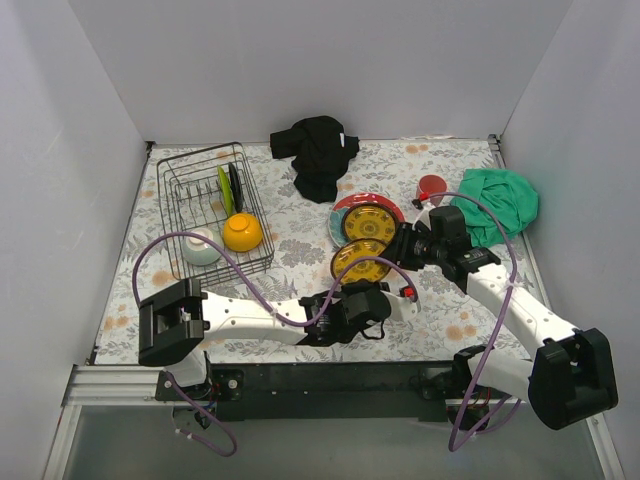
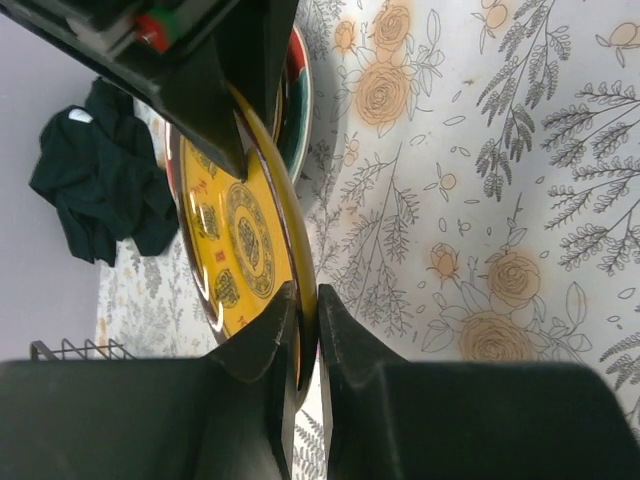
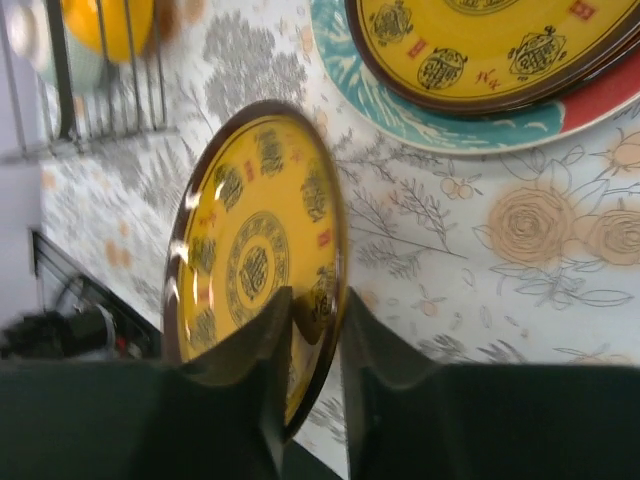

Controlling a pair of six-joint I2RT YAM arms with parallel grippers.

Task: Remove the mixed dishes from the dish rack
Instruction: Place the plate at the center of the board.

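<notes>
A yellow plate (image 1: 360, 262) (image 2: 235, 240) (image 3: 255, 260) is held tilted above the table, between the arms. My left gripper (image 1: 366, 285) (image 2: 307, 300) is shut on its near rim. My right gripper (image 1: 393, 252) (image 3: 317, 300) straddles the right rim, jaws narrowed with a small gap still showing. The dish rack (image 1: 170, 200) at the left holds a green plate (image 1: 225, 188), a black plate (image 1: 236, 186), an orange bowl (image 1: 243, 232) and a white bowl (image 1: 200, 247). A second yellow plate (image 1: 368, 222) (image 3: 480, 40) lies on a red-rimmed plate (image 1: 345, 207) (image 3: 420, 125).
A black cloth (image 1: 318, 150) lies at the back middle and a green cloth (image 1: 500, 200) at the back right. A pink-red cup (image 1: 432, 186) stands beside the green cloth. White walls close in the flowered table on three sides.
</notes>
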